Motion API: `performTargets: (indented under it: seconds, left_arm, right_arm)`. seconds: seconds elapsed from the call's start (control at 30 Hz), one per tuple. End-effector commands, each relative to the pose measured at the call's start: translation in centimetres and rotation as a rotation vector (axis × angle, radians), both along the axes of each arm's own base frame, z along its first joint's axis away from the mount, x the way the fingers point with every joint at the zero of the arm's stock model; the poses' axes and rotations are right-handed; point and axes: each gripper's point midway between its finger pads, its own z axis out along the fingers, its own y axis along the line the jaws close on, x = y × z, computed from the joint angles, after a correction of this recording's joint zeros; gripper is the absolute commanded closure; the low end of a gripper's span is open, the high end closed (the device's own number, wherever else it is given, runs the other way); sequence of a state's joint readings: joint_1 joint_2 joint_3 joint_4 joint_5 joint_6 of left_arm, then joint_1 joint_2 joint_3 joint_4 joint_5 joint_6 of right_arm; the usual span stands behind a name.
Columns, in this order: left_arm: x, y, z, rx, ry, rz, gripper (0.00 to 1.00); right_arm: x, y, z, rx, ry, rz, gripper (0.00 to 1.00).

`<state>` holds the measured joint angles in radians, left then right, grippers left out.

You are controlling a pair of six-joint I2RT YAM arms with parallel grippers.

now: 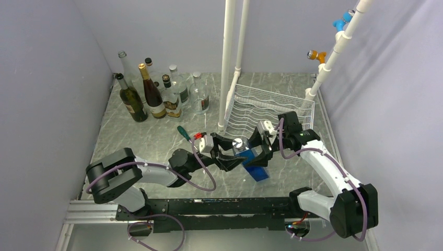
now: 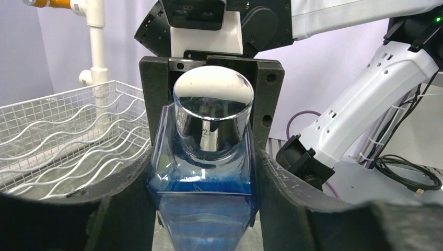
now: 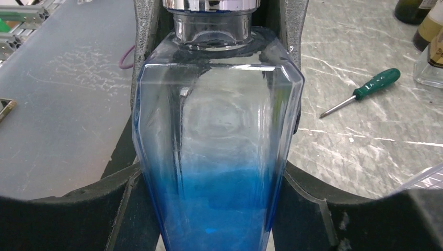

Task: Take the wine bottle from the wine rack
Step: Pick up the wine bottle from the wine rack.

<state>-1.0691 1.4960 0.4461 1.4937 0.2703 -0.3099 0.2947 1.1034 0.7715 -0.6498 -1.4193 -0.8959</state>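
Observation:
The wine bottle [image 1: 255,161] is clear glass tinted blue toward its base, with a silver cap [image 1: 238,143]. It sits between both grippers over the table, in front of the white wire wine rack [image 1: 271,107] and apart from it. My left gripper [image 1: 233,156] is shut on its shoulder just below the cap; in the left wrist view both black jaws press the bottle [image 2: 203,172] on either side. From the other side my right gripper [image 1: 263,148] is shut on the bottle's lower body [image 3: 214,130]. No bottle shows in the rack [image 2: 62,136].
Several other bottles [image 1: 156,94] stand at the back left corner. A green-handled screwdriver [image 1: 184,132] lies on the marble table left of the grippers. White pipes [image 1: 230,57] rise beside the rack, and grey walls close in three sides.

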Motion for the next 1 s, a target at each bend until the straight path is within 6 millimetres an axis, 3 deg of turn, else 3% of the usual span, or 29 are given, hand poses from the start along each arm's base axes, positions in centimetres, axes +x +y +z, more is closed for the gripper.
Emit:
performTargets:
  seconds: [0.0,0.1,0.13,0.23,0.4,0.6,0.97]
  left_arm:
    - [-2.2,0.4,5.7,-0.186,-0.099,-0.086,0.61]
    - [-2.3,0.5,5.9,-0.189,-0.102,-0.089,0.94]
    - [-2.4,0.6,6.1,-0.193,-0.105,-0.090,1.00]
    - [-2.9,1.1,6.9,-0.212,-0.113,-0.103,1.00]
    - [-3.3,1.8,8.6,-0.238,-0.108,-0.113,1.00]
    - [-3.2,2.2,9.4,-0.213,-0.119,-0.088,1.00]
    - [-1.7,4.3,10.7,-0.141,-0.183,0.081,1.00]
  right_arm:
    - [0.2,0.4,3.8,0.107,-0.126,0.048,1.00]
    - [0.4,0.4,3.7,0.101,-0.126,0.041,0.95]
    - [0.4,0.4,3.6,0.098,-0.125,0.040,0.90]
    - [0.5,0.4,3.5,0.091,-0.124,0.034,0.71]
    - [0.5,0.3,3.1,0.080,-0.129,0.028,0.26]
    - [0.3,0.2,3.0,0.072,-0.143,0.025,0.01]
    - [0.1,-0.2,4.1,0.078,-0.169,0.016,0.00]
